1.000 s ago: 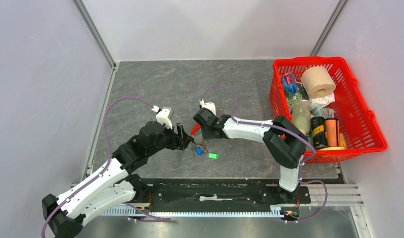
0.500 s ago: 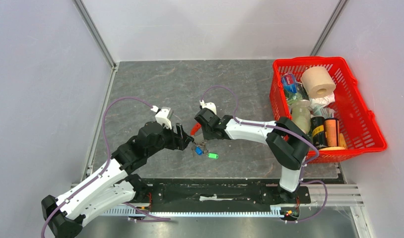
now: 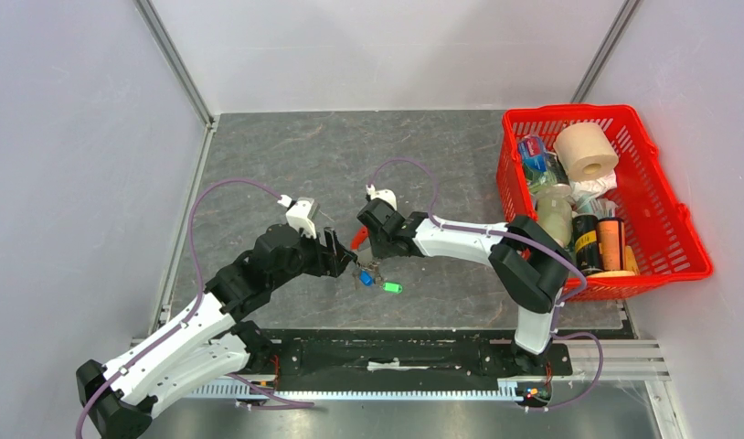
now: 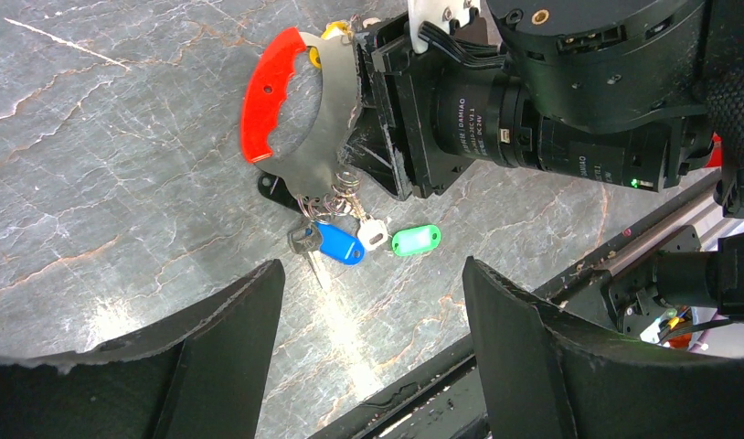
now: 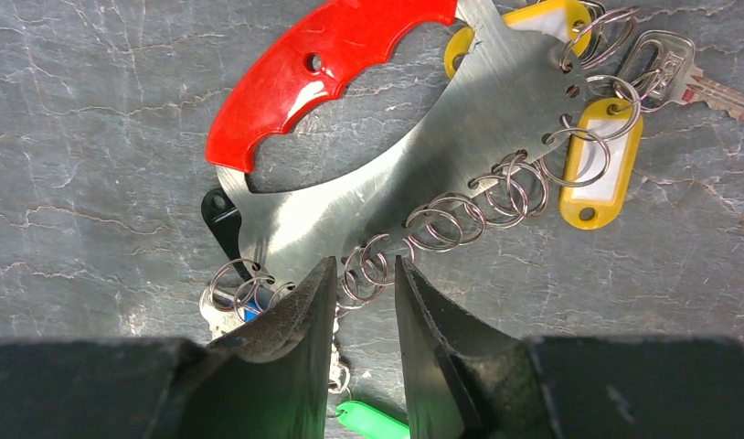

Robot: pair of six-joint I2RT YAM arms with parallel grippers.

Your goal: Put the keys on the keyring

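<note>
The keyring is a silver crescent plate (image 5: 423, 155) with a red grip (image 5: 323, 64) and several small rings (image 5: 441, 219) along its edge; it lies flat on the table (image 3: 358, 239). A silver key (image 5: 665, 64) and yellow tags (image 5: 599, 165) hang at one end. A key with a blue tag (image 4: 339, 245), a silver key (image 4: 372, 232) and a green tag (image 4: 416, 240) lie at the other end. My right gripper (image 5: 366, 265) is low over the plate's edge, its jaws a narrow gap apart around a ring. My left gripper (image 4: 373, 274) is wide open and empty, well above the table, short of the blue-tagged key.
A red basket (image 3: 569, 110) full of household items stands at the right. The black rail (image 3: 396, 352) runs along the near edge. Both arms meet mid-table, the right gripper's body (image 4: 460, 101) close in front of the left wrist camera.
The right arm's elbow has shifted slightly to the right. The grippers, the keyring and the keys have stayed in place.
</note>
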